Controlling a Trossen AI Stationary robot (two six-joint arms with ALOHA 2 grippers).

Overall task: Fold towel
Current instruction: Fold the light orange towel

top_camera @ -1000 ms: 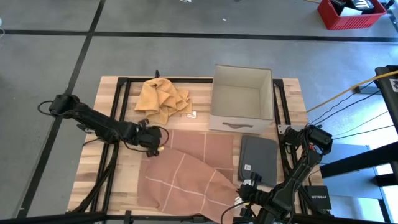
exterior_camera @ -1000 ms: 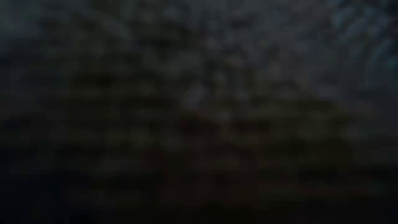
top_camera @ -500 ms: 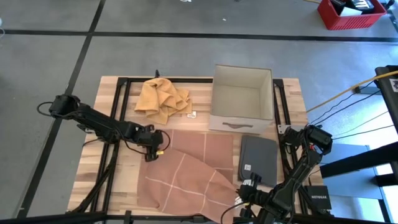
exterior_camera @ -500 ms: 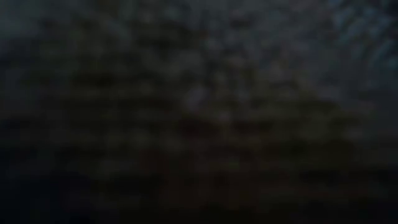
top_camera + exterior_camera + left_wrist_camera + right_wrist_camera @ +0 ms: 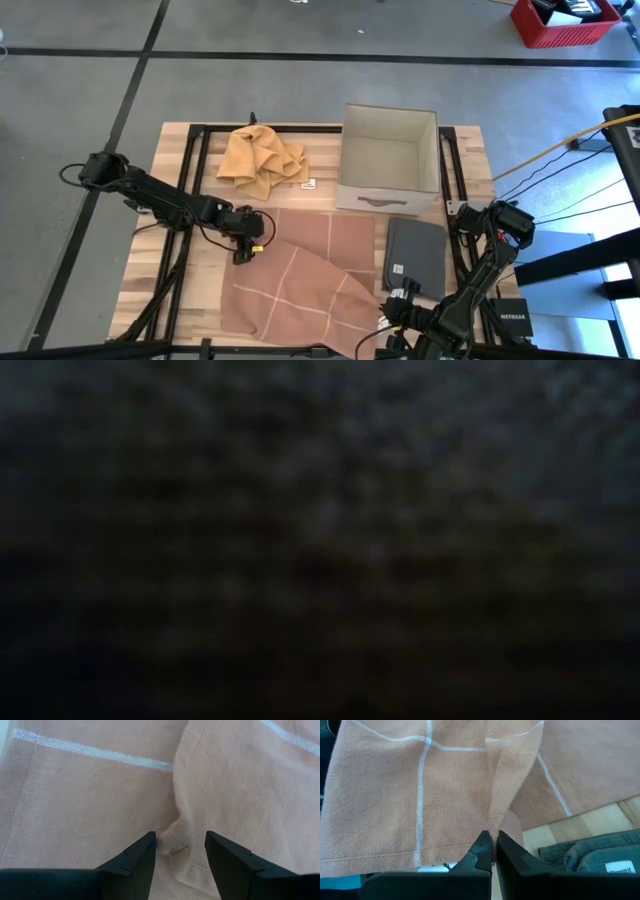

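we have the pink towel (image 5: 300, 280) spread half-folded across the near middle of the wooden table (image 5: 180, 150), one layer doubled over another. the right gripper (image 5: 493, 851) sits at the towel's near right corner with its jaws pinched tight on a raised edge of the cloth. the left gripper (image 5: 180, 854) is low over the towel's far left part, jaws parted with a small bump of hem between them, not yet pinched as far as we can tell. to do this step well, we judge the left jaws should drop onto that hem and close on both layers before any lift, while the right keeps its hold so the cloth stays taut. on the table a crumpled yellow cloth (image 5: 262, 158) lies at the far side, a grey box (image 5: 390, 160) beside it, and a folded dark grey towel (image 5: 415, 255) just right of the pink one. grey floor surrounds the table; a red crate (image 5: 565, 22) stands far right. the low view shows only darkness
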